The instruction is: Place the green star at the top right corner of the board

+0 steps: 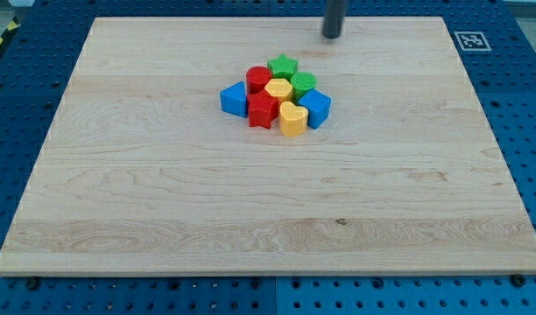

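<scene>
Near the top centre of the frame, my tip [331, 36] stands apart, up and right of the green star [283, 65], which caps the block cluster. Being a bare rod, it holds nothing. Pushing toward the board [119, 219]'s upper right likely means circling to the star's lower left first.

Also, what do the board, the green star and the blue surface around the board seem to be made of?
Board: pale wood, probably maple or similar, matte; grain lines and joined strips show.
Green star: probably plastic, uniform saturated colour, smooth with a slight sheen.
Blue surface: a rigid perforated panel, perhaps painted metal or plastic; regular holes show, material uncertain.
My tip: dark, material unclear.
</scene>
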### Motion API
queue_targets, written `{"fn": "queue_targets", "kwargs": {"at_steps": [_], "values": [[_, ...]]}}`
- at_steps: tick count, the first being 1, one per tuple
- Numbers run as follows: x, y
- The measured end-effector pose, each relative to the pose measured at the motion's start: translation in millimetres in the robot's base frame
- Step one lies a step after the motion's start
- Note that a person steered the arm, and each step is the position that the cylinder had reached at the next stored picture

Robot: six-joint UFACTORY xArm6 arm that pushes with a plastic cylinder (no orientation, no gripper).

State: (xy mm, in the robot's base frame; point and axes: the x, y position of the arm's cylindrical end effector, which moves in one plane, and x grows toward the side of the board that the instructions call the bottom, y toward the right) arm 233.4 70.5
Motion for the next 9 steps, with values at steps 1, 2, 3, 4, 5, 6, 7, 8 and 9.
{"fn": "queue_targets", "kwargs": {"at_steps": [1,2,3,4,5,6,7,8,9], "values": [[11.3,-66.7],[65.4,-124.5],[98.7,-150.8],[98.7,-150.8],[101.9,-150.8],[101.9,-150.8],[123.7,-146.1],[158.6,-133.5],[158.7,-133.5]]}}
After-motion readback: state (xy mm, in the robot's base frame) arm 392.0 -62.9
